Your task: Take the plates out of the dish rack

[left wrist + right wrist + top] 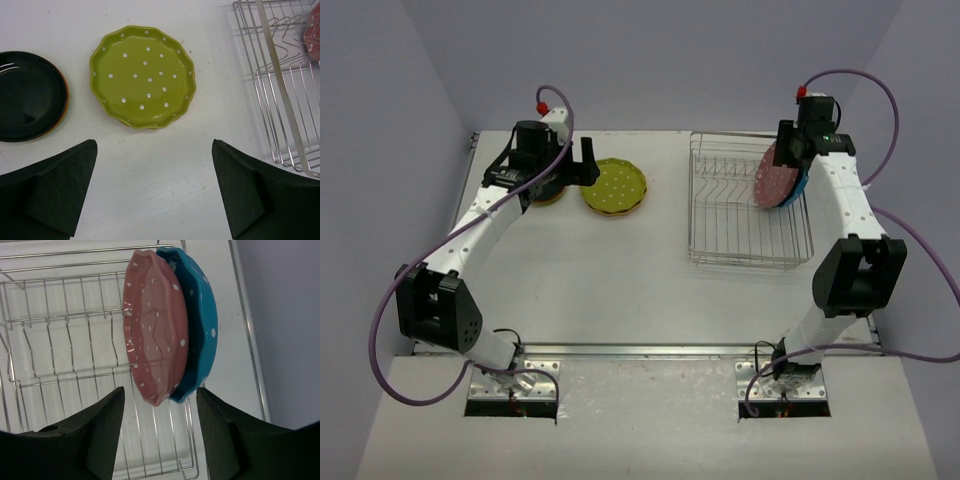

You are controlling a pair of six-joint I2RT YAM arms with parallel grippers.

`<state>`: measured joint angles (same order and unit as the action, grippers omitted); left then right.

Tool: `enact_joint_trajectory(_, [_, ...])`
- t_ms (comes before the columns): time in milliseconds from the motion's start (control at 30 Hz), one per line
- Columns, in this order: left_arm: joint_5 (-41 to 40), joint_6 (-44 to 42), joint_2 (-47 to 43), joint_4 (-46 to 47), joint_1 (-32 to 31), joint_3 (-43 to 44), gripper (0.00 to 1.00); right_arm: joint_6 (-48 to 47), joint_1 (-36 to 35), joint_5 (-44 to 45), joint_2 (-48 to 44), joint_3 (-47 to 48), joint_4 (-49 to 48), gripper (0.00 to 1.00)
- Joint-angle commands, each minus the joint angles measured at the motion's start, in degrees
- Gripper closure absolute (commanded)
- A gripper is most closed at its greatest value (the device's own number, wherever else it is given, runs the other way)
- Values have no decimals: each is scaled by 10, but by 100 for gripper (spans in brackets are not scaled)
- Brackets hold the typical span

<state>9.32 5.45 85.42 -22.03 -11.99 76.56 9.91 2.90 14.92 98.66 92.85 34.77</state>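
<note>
The silver wire dish rack (740, 235) stands at the right and also shows in the right wrist view (60, 340). A pink plate (770, 178) (155, 335) and a teal blue plate (798, 190) (202, 340) stand on edge together at its right end. My right gripper (788, 150) (160, 392) is partly open above them, a finger on each side of their rims, not touching. A lime green plate (614, 187) (142, 75) lies flat on the table. A black plate (27, 95) lies on an orange one (65, 107). My left gripper (552, 168) (154, 145) is open and empty above the table.
The rack's left slots (280, 100) hold nothing. A thin yellow-orange rim shows under the green plate. Grey walls close in the table at the back and both sides. The right arm's cable loops beside the rack's right side.
</note>
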Motion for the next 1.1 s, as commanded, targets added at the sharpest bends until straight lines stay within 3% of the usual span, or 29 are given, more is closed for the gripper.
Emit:
enact_joint_trajectory(0, [-7, 4, -29, 30, -3, -13, 3, 12, 16, 1, 39, 27, -3, 40])
enact_joint_trajectory(300, [-11, 3, -30, 33, -3, -16, 3, 34, 30, -1, 113, 68, -1, 40])
enact_joint_trajectory(533, [-11, 4, -25, 34, -3, -17, 3, 79, 38, -58, 138, 70, -1, 40])
enact_joint_trajectory(667, [-15, 1, -24, 32, -3, -17, 2, 84, 38, -47, 113, 52, -14, 40])
enact_joint_trajectory(833, [-11, 4, -21, 34, -3, -20, 2, 56, 37, -10, 46, 19, -50, 32])
enact_joint_trajectory(1067, [-4, 7, -10, 31, -3, -9, 2, 26, 35, -39, 35, 84, -28, 28])
